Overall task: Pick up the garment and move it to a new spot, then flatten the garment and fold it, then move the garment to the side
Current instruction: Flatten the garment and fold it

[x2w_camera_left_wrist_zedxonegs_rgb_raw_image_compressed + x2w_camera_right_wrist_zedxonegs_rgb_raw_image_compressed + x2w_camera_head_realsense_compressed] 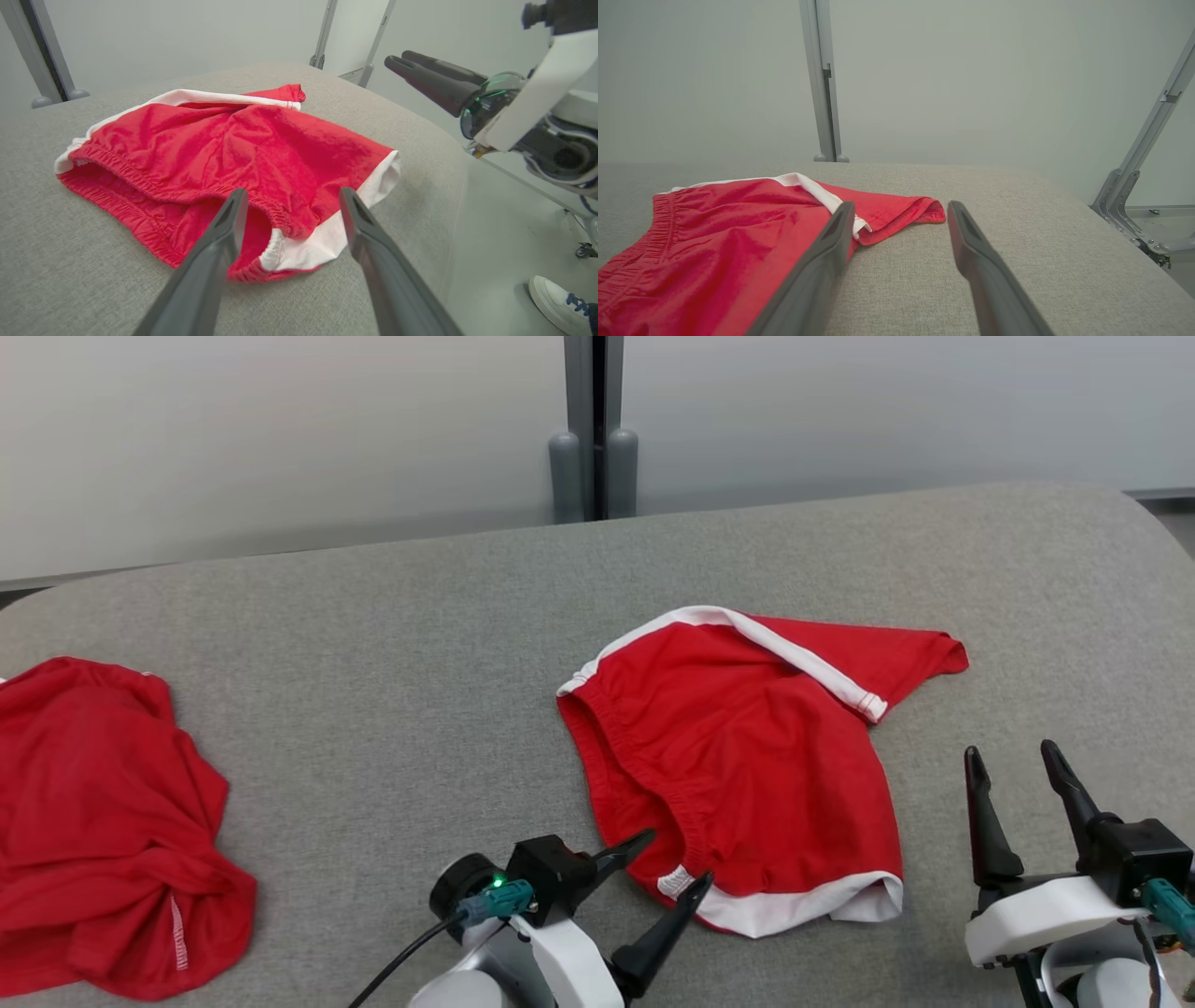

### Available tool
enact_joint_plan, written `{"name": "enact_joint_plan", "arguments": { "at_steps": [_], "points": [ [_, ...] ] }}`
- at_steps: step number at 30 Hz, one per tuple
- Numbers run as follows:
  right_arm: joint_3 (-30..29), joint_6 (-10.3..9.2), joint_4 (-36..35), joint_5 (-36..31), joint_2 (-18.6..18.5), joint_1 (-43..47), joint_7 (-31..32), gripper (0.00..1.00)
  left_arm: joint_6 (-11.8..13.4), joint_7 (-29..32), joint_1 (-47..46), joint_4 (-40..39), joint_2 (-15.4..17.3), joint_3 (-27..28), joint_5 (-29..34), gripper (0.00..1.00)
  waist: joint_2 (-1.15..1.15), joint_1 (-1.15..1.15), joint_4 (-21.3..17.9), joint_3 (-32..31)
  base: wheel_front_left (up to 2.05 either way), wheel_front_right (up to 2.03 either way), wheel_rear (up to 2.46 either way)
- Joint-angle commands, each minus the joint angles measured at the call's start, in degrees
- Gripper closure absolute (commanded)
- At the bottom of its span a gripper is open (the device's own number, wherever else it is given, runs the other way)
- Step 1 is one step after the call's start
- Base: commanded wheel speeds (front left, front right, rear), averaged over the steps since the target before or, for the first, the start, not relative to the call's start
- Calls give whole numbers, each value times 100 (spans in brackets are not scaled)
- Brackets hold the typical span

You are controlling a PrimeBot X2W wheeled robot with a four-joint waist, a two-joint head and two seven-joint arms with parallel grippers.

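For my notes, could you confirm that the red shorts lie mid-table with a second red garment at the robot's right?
Not quite: the head view shows the second red garment at the robot's left, not its right. The red shorts do lie mid-table.

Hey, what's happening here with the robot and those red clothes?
A two-armed robot seems about to handle the red shorts lying rumpled in the middle of the grey padded table. Nothing is held at this moment: its left jaws stand open at the shorts' near corner, by the waistband, and its right jaws stand open over bare table just right of them. A second red garment lies crumpled at the table's left end. Someone's white shoe shows on the floor beside the table.
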Motion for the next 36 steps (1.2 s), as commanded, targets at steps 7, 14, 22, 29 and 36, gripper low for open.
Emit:
{"name": "enact_joint_plan", "arguments": {
  "at_steps": [7,14,22,29,36],
  "points": [
    [-73,-2,100,-93,99,-157,-106,0,-14,176,-536,299,262,-534,-323,0,0,0,-221,310,0,0,0],
    [-90,-2,173,-139,143,-266,-167,0,3,164,-806,793,280,-754,-426,100,0,0,-334,443,0,0,0],
    [-94,-2,263,-197,156,-272,-198,0,157,-342,-1000,1238,235,-412,-535,100,0,0,-218,393,0,0,0],
    [98,-2,355,-228,124,-252,-205,0,318,-806,-1038,1328,508,122,-712,100,0,0,-19,199,0,0,0],
    [294,-2,385,-217,119,-274,-166,0,686,-966,-921,1291,743,713,-693,100,0,0,114,105,0,0,0]
  ]
}}
